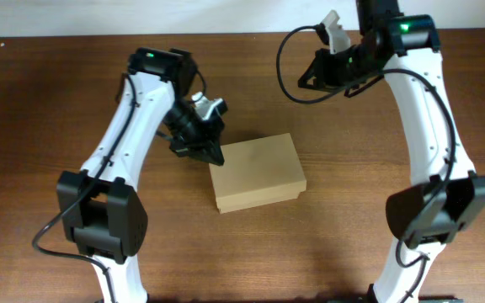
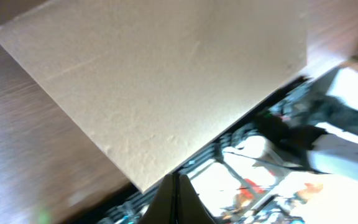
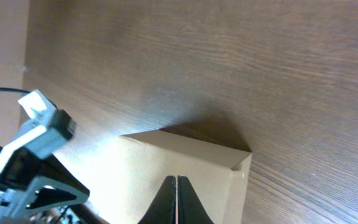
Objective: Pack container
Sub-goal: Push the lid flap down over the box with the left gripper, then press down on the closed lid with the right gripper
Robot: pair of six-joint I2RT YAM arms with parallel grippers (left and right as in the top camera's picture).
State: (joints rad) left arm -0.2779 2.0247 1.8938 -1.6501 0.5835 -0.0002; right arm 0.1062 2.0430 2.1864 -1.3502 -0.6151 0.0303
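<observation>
**A:** Where is the container [image 1: 258, 172]?

**B:** Mid-table, lying flat between the two arms. Its lid [image 2: 160, 81] is down and I see no gap along the edges, so the packing looks close to finished. What's inside is hidden.

**A:** And the pincers?

**B:** The left gripper [image 1: 211, 154] has its fingers pressed together with nothing between them. Its tip shows right at the box's far-left corner. I can't tell whether it touches the cardboard or hangs clear of it. The right gripper [image 1: 306, 84] is also pinched shut and empty. It is held high, well apart from the box, and looks down at it.

**A:** So how should the step go?

**B:** My guess is that the left tip is there to press or square the lid. If so, it should come down on the flap a little inside the edge rather than on the bare corner, because a push at the corner could spin a light box or crease it. The push should be slow and straight down, and the right arm could brace the opposite side if the box slides.

**A:** What about the surface?

**B:** The table [image 1: 57, 101] is dark wood with a smooth grain and looks fairly slick. Nothing else lies on it in these views.

**A:** And the room?

**B:** A pale strip [image 1: 99, 17] runs beyond the table's far edge. The left wrist camera catches bright clutter past the box, too blurred to name.
</observation>
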